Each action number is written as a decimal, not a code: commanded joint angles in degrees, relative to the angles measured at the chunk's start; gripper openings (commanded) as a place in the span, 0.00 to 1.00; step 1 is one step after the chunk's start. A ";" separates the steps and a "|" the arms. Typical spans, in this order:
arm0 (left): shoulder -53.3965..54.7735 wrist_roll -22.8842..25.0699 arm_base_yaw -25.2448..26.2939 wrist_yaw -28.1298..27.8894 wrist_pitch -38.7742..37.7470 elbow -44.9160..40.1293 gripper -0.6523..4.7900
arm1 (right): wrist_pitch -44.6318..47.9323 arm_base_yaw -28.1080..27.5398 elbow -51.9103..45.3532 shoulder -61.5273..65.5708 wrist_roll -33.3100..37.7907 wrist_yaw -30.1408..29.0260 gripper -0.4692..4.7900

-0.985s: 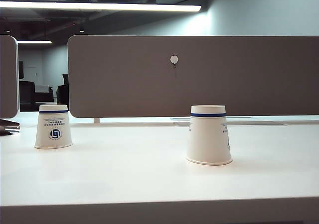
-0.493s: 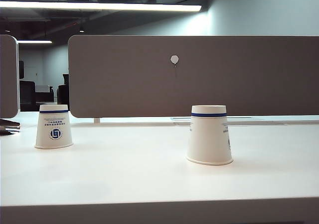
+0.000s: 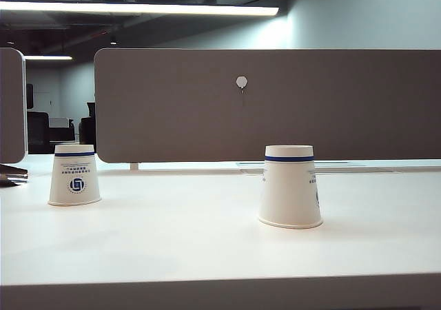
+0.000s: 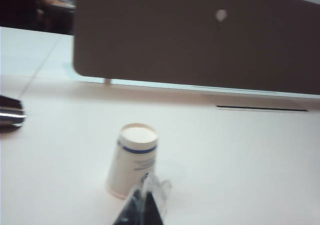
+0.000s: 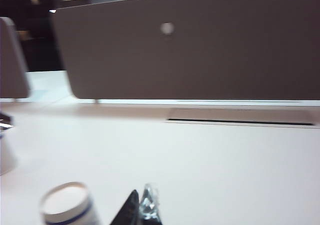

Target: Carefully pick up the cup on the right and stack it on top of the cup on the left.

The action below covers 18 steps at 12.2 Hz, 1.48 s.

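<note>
The right end effector (image 5: 142, 210) hangs closed and empty well away from the right cup (image 5: 67, 205), blurred in its wrist view; the left end effector (image 4: 145, 207), likewise closed, sits well back from the left cup (image 4: 132, 160); both cups stand inverted, well apart, on the white table (image 3: 207, 248); a closed approach would likely tip the light cup.

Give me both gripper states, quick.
Left gripper: closed, empty, well back from the upside-down white paper cup with a blue band.
Right gripper: closed, empty, well away from the other white blue-banded paper cup.
</note>
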 commanded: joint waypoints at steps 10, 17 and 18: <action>0.00 0.37 -0.07 8.35 -1.84 0.15 0.36 | -5.07 21.00 -0.02 5.01 -0.13 10.21 0.42; 0.00 1.36 -0.04 8.11 2.47 0.15 0.34 | 26.10 27.15 17.00 61.46 -7.50 10.27 0.92; 0.00 1.36 -0.04 8.11 2.47 0.15 0.34 | 26.38 27.15 17.05 62.77 -7.50 10.23 0.93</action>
